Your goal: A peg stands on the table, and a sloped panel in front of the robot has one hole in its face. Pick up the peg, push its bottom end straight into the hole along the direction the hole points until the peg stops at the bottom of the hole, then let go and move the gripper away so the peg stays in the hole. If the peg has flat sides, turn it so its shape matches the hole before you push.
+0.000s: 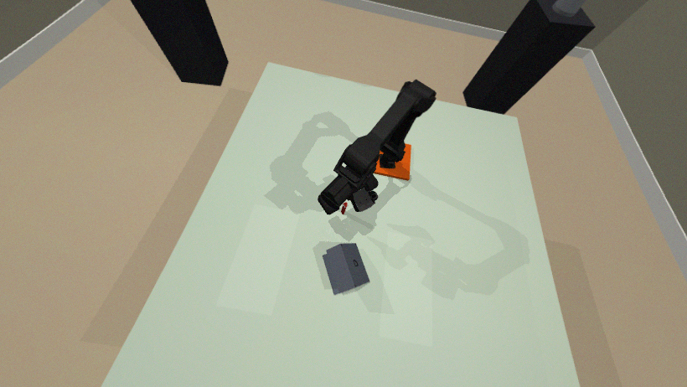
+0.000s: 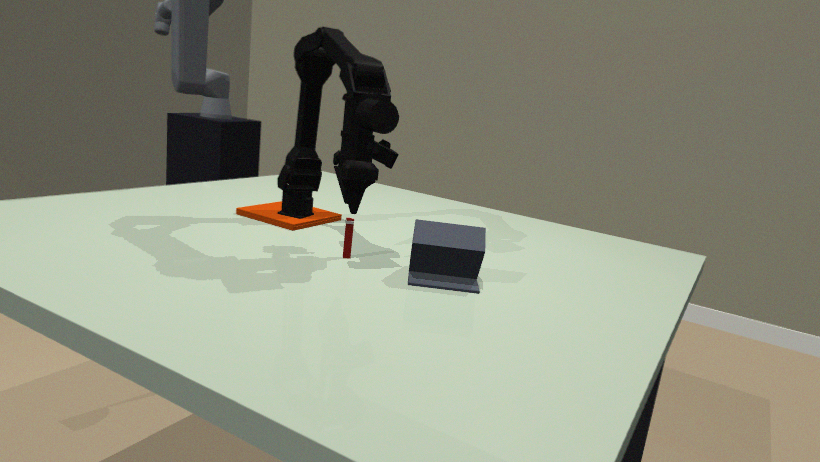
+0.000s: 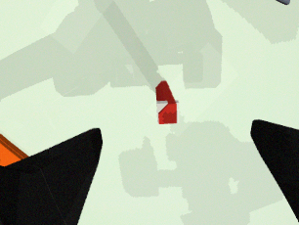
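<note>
A red peg point(image 1: 343, 208) point(image 2: 347, 241) point(image 3: 167, 113) with a pale band near its top stands upright on the table. Its top looks flat-sided in the wrist view. My gripper point(image 2: 354, 211) point(image 3: 178, 132) is open and empty, pointing down a little above the peg. In the wrist view the peg shows between the two fingers sideways, slightly ahead of the line of their tips. The grey-blue block point(image 1: 338, 272) point(image 2: 447, 234) has a sloped face with one small dark-edged hole point(image 1: 355, 263). The hole looks D-shaped in the top view and is hidden in the exterior view.
The arm's orange base plate point(image 1: 405, 166) point(image 2: 258, 212) lies behind the peg. The block stands on the far side of the peg from that base plate. Dark pedestals point(image 1: 184, 43) point(image 1: 526, 57) stand beyond the table's back edge.
</note>
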